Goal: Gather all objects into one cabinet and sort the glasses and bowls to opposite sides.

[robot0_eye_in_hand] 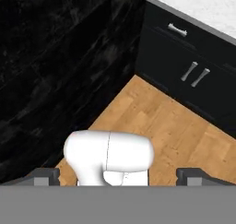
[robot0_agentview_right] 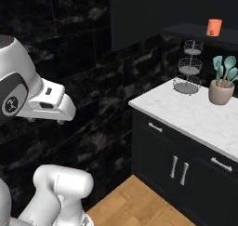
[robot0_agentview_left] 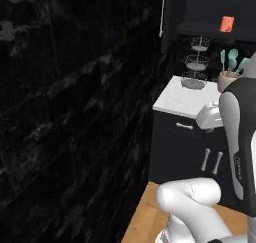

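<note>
Jaws: you had them spread as wide as they went, with nothing between them; in the hand view the gripper showed its two dark tips far apart at the bottom corners.
Below the jaws: you were looking down on the wooden floor, well clear of the tips.
Ahead of the jaws: the black cabinet front with its short silver pulls stood beyond the floor, and the white counter ran above it, all well apart from your fingers.
Beside the jaws: a black marbled wall ran along one side of the floor.
Cup: your orange-red cup stood upright on a dark shelf high above the counter, far from the jaws and untouched.
Shelf surroundings: a long silver bar handle hung upright on a dark door edge, off to the side of the cup.
Counter items: a three-tier wire stand and a beige pot of teal utensils sat near each other under the shelf, both well away from your jaws.
Bowls: you could not pick them out anywhere here.
</note>
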